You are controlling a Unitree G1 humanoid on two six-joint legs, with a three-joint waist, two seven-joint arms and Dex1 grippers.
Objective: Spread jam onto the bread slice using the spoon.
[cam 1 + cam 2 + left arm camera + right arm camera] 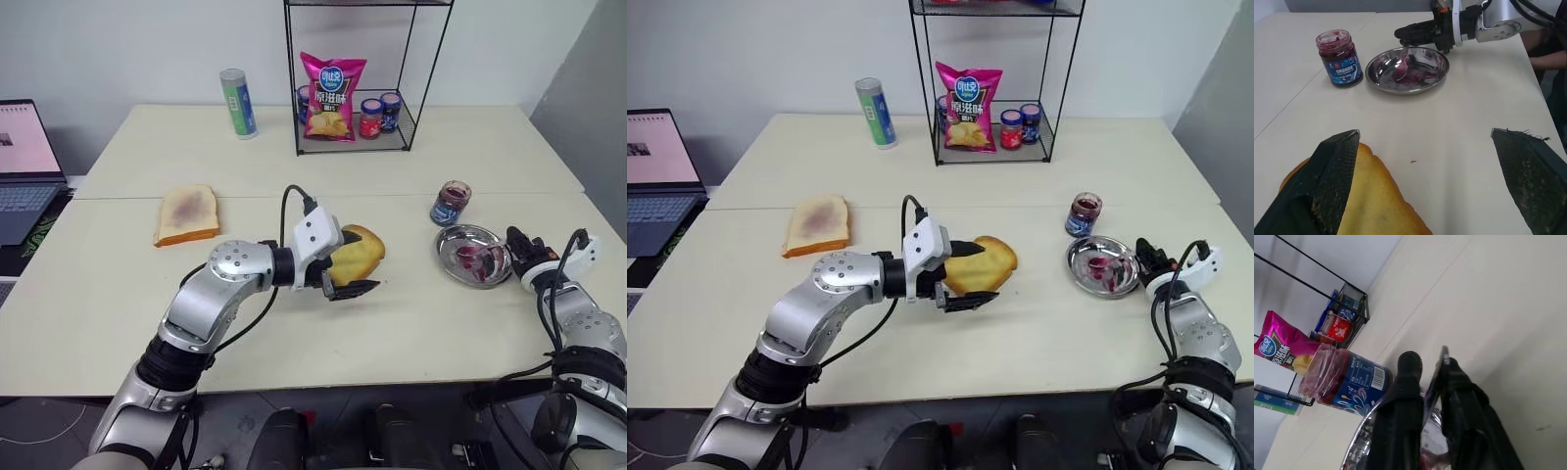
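The golden bread slice [361, 251] lies mid-table below the wide-apart fingers of my left gripper [343, 269], which is open. The slice touches neither finger. My right gripper [1403, 33] is shut on the handle of the spoon [1403, 66], and the thin metal handle [1437, 374] sits pinched between its black fingers. The spoon's bowl rests in the steel dish [1376, 81], which holds smears of jam [1418, 77]. The open jam jar [450, 202] stands just behind the dish.
A paler slice with a purplish stain [186, 213] lies to the left. At the back stands a wire rack [421, 59] with a chips bag [333, 96] and lidded jars [380, 116], and a tube can [238, 103] beside it. A laptop [24, 166] sits far left.
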